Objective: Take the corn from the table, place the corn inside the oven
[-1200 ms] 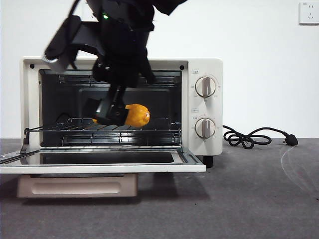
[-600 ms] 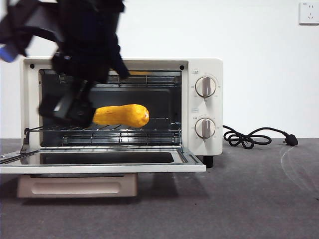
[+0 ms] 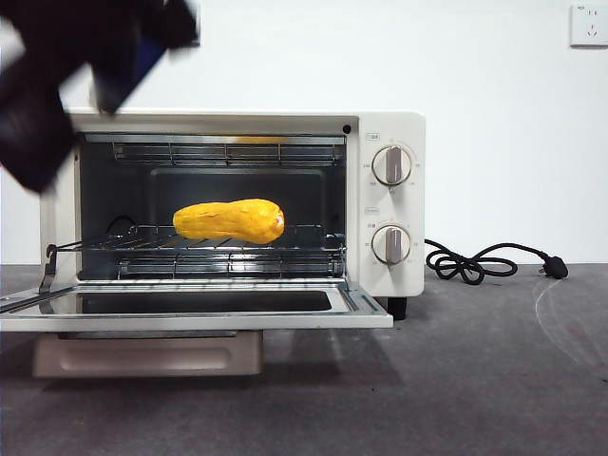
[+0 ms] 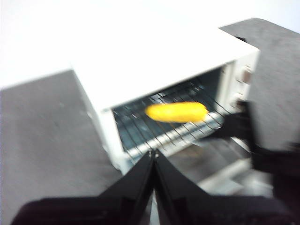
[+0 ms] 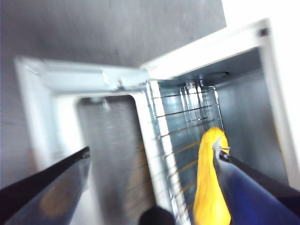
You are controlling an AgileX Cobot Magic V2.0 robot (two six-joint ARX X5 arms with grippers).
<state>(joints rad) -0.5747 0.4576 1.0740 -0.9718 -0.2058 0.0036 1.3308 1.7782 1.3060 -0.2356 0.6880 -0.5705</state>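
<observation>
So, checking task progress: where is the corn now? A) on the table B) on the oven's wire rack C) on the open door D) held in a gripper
B: the corn lies on the wire rack inside the open oven, no gripper touching it.

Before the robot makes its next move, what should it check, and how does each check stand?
1. Corn lying on the rack inside the oven: ok.
2. Right gripper jaws open, nothing held: ok.
3. Left gripper away from the oven, jaws shut, empty: ok.
4. Oven door shut: not ok, it lies open.
5. Power cord clear of the door: ok.
</observation>
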